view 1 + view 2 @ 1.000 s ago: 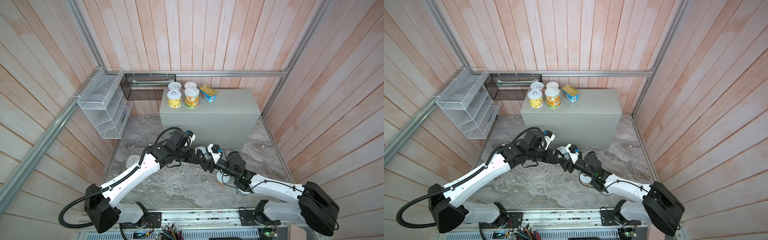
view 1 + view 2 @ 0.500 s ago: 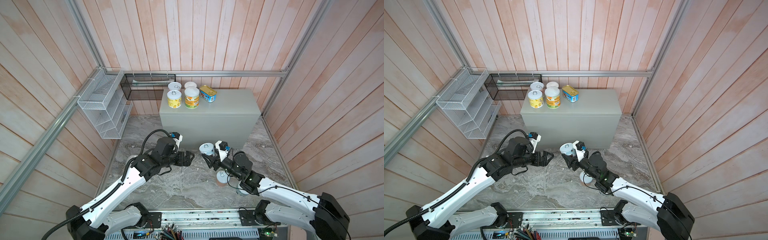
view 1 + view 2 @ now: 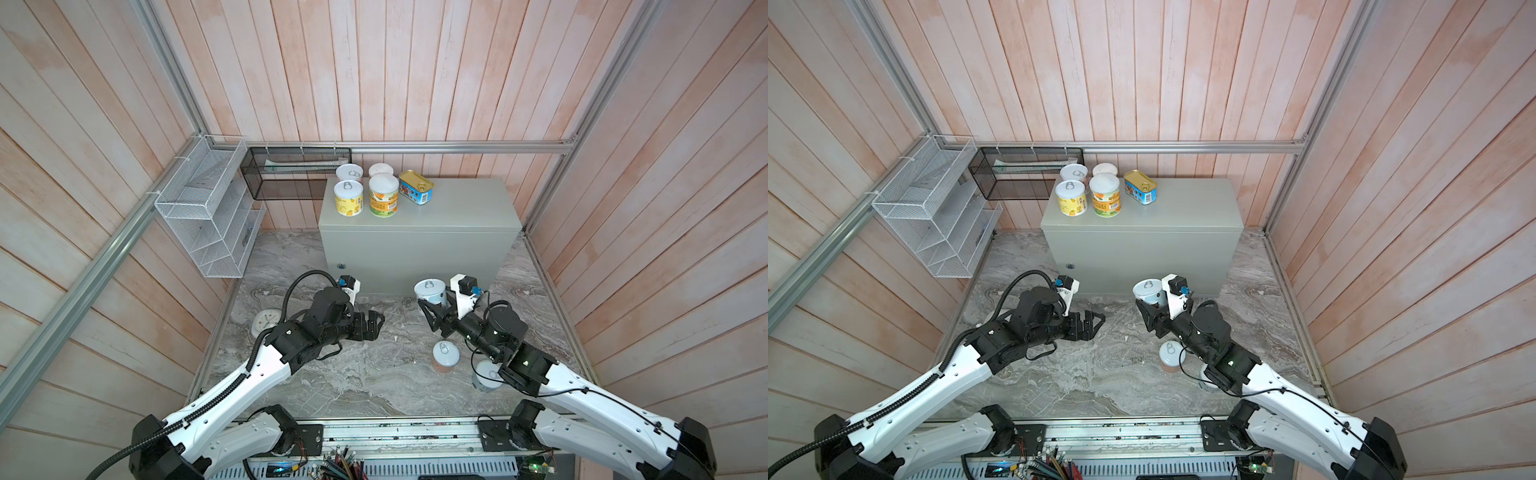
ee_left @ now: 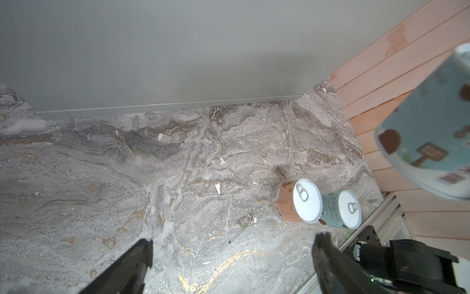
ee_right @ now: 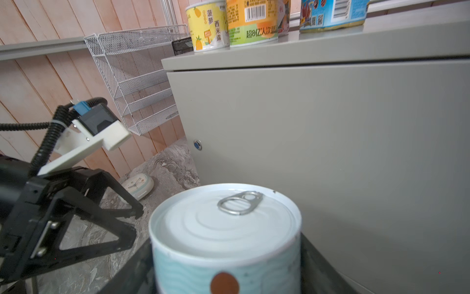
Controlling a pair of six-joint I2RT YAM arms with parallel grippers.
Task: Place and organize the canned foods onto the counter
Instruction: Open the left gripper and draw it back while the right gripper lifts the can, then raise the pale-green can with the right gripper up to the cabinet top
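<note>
The counter (image 3: 457, 208) stands at the back, a grey-green box. On its left end stand a yellow can (image 3: 348, 198), an orange-green can (image 3: 383, 195), two white-lidded cans behind them (image 3: 349, 171) and a gold tin (image 3: 415, 192). My right gripper (image 3: 432, 303) is shut on a pale-blue can (image 5: 223, 224), held upright in front of the counter's face. My left gripper (image 3: 376, 326) hangs open and empty over the marble floor, apart from it. On the floor by the right arm stand an orange can (image 3: 445, 356) and a pale-blue can (image 3: 484, 376), the latter partly hidden.
A round white clock (image 3: 266, 322) lies on the floor at the left, beside the left arm. A white wire rack (image 3: 208, 216) and a black mesh basket (image 3: 291, 174) hang on the left and back walls. Wooden walls close in the marble floor (image 3: 374, 382).
The two grippers, close together a second ago, have separated. The left arm has drawn back to the left, empty. The right gripper has carried the pale-blue can up and toward the counter.
</note>
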